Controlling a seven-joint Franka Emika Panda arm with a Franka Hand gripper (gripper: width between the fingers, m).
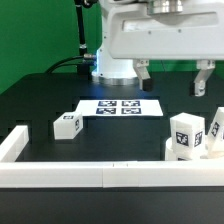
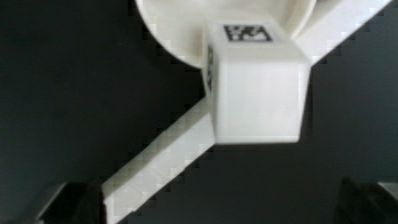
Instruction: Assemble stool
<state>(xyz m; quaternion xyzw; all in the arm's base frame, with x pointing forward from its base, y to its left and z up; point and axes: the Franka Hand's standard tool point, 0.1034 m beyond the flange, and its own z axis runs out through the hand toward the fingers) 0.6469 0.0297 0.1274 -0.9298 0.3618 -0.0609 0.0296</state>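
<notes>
The two-finger gripper [image 1: 172, 80] hangs above the black worktop [image 1: 40, 100], over the half towards the exterior view's right and close to the near edge. Its dark fingers [image 1: 202, 80] are spread wide with nothing between them, so it is open and empty. In the wrist view the fingers [image 2: 63, 205] show only as dark shapes at two corners of the picture.

One short blocky white plastic leg [image 1: 68, 124] with a black-and-white square tag lies alone towards the worktop's corner at the near edge and the exterior view's left, just inside the long white U-shaped border rail [image 1: 100, 176]. Two more tagged white pieces [image 1: 187, 135] [image 1: 215, 128] stand close together by the edge at the exterior view's right. At this size I cannot tell which of them is a leg.

The wrist view looks down on a tagged white block [image 2: 258, 90] with a rounded white piece [image 2: 175, 25], seemingly the thick disc seat, showing past its tagged end. A white strip [image 2: 160, 165] crosses slantwise behind the block. Whether block and rounded piece touch cannot be made out.

The marker board [image 1: 118, 107] lies flat mid-worktop, towards the far edge.
</notes>
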